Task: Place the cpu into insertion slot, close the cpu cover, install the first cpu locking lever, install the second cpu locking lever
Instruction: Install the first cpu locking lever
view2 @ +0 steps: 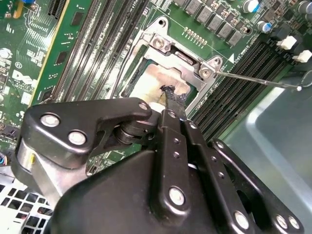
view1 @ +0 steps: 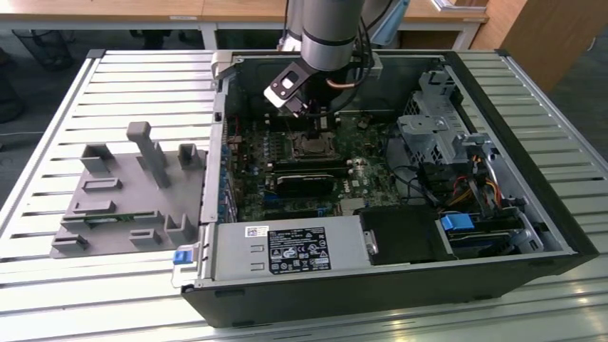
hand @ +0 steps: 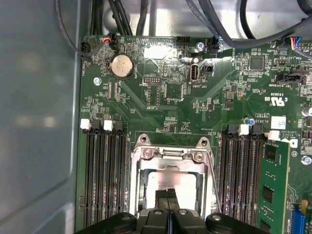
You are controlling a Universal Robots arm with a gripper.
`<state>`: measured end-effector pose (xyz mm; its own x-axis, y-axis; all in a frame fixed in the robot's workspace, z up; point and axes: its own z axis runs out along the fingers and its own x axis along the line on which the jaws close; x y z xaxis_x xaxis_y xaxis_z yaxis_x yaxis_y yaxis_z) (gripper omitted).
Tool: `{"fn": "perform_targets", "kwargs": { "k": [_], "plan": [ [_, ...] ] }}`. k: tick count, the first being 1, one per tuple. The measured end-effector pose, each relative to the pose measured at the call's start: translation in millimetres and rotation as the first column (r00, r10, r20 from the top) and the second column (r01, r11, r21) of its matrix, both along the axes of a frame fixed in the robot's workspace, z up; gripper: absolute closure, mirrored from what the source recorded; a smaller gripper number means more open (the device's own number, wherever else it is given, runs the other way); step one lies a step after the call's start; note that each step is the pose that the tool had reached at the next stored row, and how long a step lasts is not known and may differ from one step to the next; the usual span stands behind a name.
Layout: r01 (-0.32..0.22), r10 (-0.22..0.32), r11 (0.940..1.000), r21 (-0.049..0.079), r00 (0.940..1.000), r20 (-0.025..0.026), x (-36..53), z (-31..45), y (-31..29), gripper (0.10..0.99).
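My fingers [hand: 162, 201] are pressed together, holding nothing. Right under their tips lies the cpu [hand: 168, 179], framed by the lowered cpu cover [hand: 138, 180].

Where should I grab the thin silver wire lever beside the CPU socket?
Likely the thin silver wire lever near its bent free end, from above: it juts out across the long black memory slots, clear of the silver socket frame.

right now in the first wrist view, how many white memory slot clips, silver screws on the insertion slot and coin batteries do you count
white memory slot clips: 4
silver screws on the insertion slot: 2
coin battery: 1
total: 7
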<state>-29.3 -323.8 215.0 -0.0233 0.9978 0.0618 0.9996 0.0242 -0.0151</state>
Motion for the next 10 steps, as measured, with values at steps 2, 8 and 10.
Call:
{"fn": "perform_targets", "kwargs": {
  "k": [2, 8, 10],
  "plan": [
    [0.0, 0.0, 1.0, 0.0, 1.0, 0.0, 0.0, 1.9, 0.0, 0.98],
    [0.0, 0.0, 1.0, 0.0, 1.0, 0.0, 0.0, 10.8, 0.0, 0.98],
    [0.0, 0.0, 1.0, 0.0, 1.0, 0.0001, 0.0, 14.4, 0.0, 0.98]
  ]
}}
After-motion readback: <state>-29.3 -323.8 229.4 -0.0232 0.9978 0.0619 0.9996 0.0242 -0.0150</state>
